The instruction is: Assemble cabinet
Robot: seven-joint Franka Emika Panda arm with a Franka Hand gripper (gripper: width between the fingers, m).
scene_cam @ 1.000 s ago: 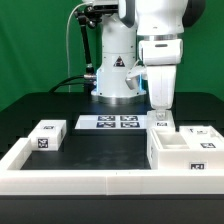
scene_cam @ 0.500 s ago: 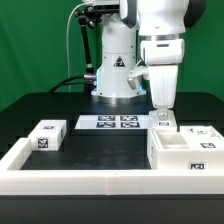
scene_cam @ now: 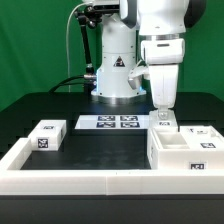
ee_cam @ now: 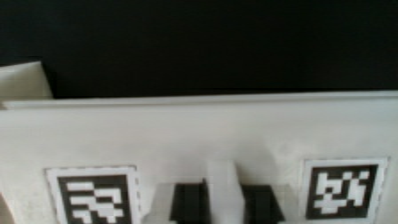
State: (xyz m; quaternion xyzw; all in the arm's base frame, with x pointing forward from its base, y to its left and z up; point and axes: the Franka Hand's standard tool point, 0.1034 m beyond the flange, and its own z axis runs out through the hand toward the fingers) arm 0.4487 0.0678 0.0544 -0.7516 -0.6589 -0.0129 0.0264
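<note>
The cabinet (scene_cam: pixel 181 153) is a large white box with open compartments and tags, on the exterior view's right, inside the border wall. My gripper (scene_cam: pixel 160 119) points straight down onto the white tagged part behind it. In the wrist view that part's white wall (ee_cam: pixel 196 130) fills about the lower half of the picture, with a tag on each side. The two dark fingers (ee_cam: pixel 194 200) of the gripper (ee_cam: pixel 224 200) stand tight against both sides of a thin white upright rib of that part. The jaws look shut on that rib.
A small white tagged block (scene_cam: pixel 46 135) lies on the exterior view's left. Another white tagged part (scene_cam: pixel 204 133) lies behind the cabinet. The marker board (scene_cam: pixel 110 122) lies before the robot base. A low white border wall (scene_cam: pixel 80 182) runs along the front.
</note>
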